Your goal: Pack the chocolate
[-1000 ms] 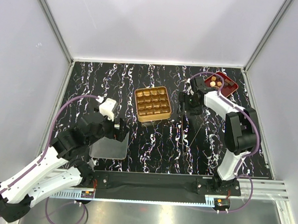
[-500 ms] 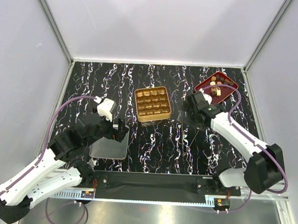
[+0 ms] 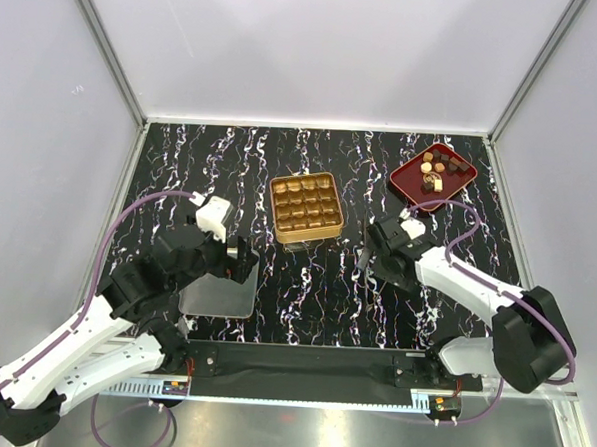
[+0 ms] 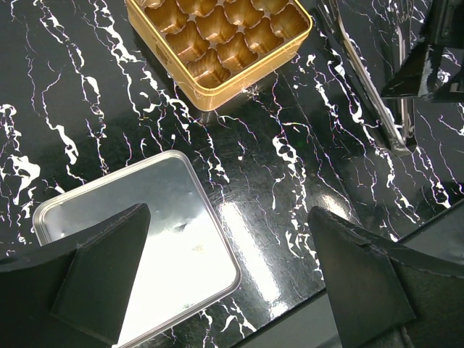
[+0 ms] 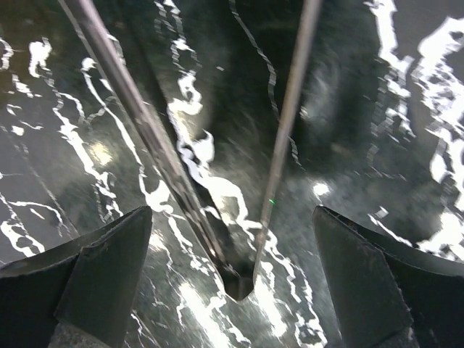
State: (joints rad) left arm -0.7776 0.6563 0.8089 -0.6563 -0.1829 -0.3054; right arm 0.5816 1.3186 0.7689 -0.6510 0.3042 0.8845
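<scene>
my left arm (image 3: 82, 332) stretches forward, jaws wide and empty above the silver lid (image 4: 145, 239). my right arm (image 3: 466, 282) folds inward low over the counter (image 3: 305, 284), jaws wide, straddling the tongs (image 5: 145, 123). the chocolate (image 3: 436, 171) sits in the red tray (image 3: 406, 177), far right.

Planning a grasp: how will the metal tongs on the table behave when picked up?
The tongs look thin and shiny: probably light and slippery. Their arms join only at one end, so they would likely flex when squeezed.
</scene>
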